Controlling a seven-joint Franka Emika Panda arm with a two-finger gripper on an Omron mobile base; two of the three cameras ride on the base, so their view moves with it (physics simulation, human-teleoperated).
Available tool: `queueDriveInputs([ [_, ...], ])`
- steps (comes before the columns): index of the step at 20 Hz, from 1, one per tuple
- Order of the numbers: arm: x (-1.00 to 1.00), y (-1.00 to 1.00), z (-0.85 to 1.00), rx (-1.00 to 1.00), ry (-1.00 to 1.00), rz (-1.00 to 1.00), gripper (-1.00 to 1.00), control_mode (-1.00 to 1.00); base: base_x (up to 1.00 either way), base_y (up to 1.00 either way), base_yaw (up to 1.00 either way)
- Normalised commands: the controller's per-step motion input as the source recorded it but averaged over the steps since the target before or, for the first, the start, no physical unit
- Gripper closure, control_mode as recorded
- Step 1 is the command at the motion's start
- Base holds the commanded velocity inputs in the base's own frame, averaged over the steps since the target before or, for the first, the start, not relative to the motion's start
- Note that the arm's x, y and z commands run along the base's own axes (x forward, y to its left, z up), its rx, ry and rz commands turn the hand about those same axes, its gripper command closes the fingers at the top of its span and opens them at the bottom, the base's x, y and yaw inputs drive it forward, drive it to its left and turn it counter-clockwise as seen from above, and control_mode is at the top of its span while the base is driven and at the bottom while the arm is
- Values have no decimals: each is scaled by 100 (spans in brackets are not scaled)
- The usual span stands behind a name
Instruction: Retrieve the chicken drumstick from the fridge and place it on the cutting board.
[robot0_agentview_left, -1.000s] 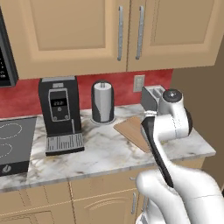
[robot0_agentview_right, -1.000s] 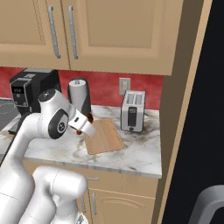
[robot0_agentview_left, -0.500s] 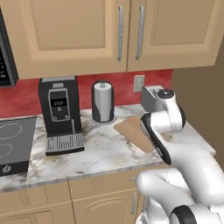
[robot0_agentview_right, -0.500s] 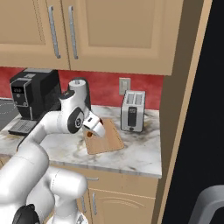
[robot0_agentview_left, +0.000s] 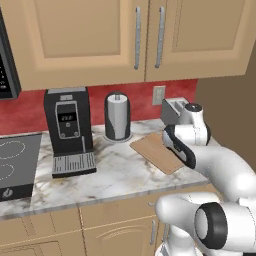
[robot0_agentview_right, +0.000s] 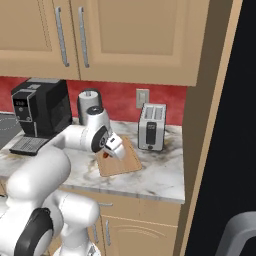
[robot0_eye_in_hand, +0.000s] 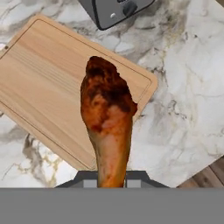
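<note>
Left to right: cutting board (robot0_eye_in_hand: 48, 87) on the marble countertop (robot0_eye_in_hand: 183, 100), bare; gripper (robot0_agentview_right: 106, 151) clamped on the chicken drumstick (robot0_eye_in_hand: 107, 116), held above the board's toaster-side edge; toaster (robot0_agentview_right: 151, 127). Retrieval appears complete; lowering and release remain.

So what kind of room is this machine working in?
A home-style kitchen, computer-rendered: a marble countertop under wooden cabinets, with a coffee machine, a toaster and a cutting board.

Cutting board (robot0_eye_in_hand: 48, 83) bare — toaster (robot0_agentview_right: 152, 127) close behind, paper towel roll (robot0_agentview_left: 117, 117) aside.
</note>
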Motion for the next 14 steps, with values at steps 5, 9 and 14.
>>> queueDriveInputs([
  [5,20,6,-45,2,0,0,100,-100,0,0,0],
  [9,31,16,-29,-5,0,0,100,-100,0,0,0],
  [14,25,8,-9,-13,6,0,100,-100,0,0,0],
])
